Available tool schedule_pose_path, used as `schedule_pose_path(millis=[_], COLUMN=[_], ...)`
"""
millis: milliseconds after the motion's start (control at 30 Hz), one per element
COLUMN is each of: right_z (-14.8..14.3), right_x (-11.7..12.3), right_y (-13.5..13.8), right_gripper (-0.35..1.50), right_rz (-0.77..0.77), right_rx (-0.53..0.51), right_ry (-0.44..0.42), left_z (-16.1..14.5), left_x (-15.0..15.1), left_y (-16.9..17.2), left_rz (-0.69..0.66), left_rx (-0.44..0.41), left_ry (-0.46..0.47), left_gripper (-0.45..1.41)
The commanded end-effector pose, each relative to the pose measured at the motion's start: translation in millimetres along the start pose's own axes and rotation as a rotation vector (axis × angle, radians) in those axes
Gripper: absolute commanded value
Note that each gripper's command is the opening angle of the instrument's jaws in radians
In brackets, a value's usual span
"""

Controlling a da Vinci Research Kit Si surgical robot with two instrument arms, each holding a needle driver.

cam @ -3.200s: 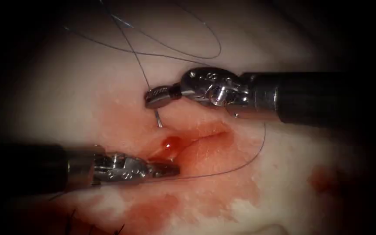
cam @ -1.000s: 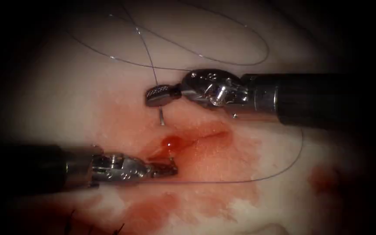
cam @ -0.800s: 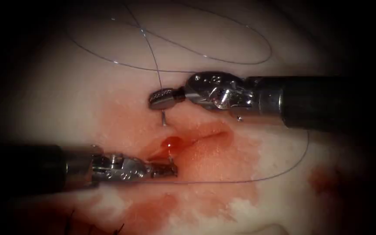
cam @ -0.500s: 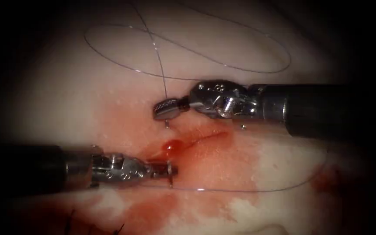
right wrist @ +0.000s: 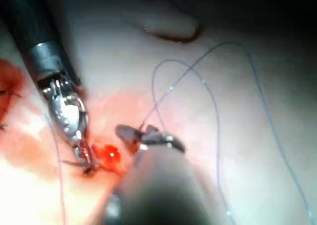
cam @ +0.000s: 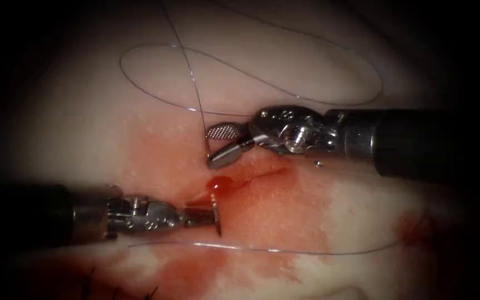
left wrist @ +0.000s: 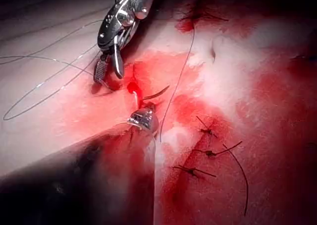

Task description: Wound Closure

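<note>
The needle stands near the cut's left end, its point side clamped in the left gripper, its tail still sticking out of the skin above the bead of red fluid. The right gripper, which held the tail a moment ago, now gapes wide and empty above the cut, beside the thread looping over the tissue. The step appears to be drawing the needle out; finishing it would need a pull along the curve.

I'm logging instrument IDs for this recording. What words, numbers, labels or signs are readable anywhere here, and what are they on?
Readable text: none.
Right arm's tool, claw open and holding nothing: small marks on its metal wrist, too blurred to read.
Left arm's tool, claw shut on the needle near its tip, at the cut in the tissue: similar marks, unreadable.
Thread: unmarked.
</note>
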Motion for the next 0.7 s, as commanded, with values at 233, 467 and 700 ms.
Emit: schedule_pose_path(millis=[233,467,700], right_z=[-1.3,-1.1,-1.0], right_x=[-0.9,-1.1,-1.5], right_y=[-0.3,-0.2,0.2], right_gripper=[0.99,0.86,0.81], right_rz=[-0.009,-0.017,-0.02], right_rx=[0.008,0.012,0.009], right_ry=[-0.005,0.005,0.004], left_z=[0.0,-1.0,-1.0], left_x=[0.5,2.1,3.1], left_y=[0.3,-0.1,-0.3], left_rz=[0.029,0.096,0.132], left_rx=[-0.004,0.047,0.071], left_ry=[0.01,0.041,0.049], left_gripper=[-0.05,0.19,0.57])
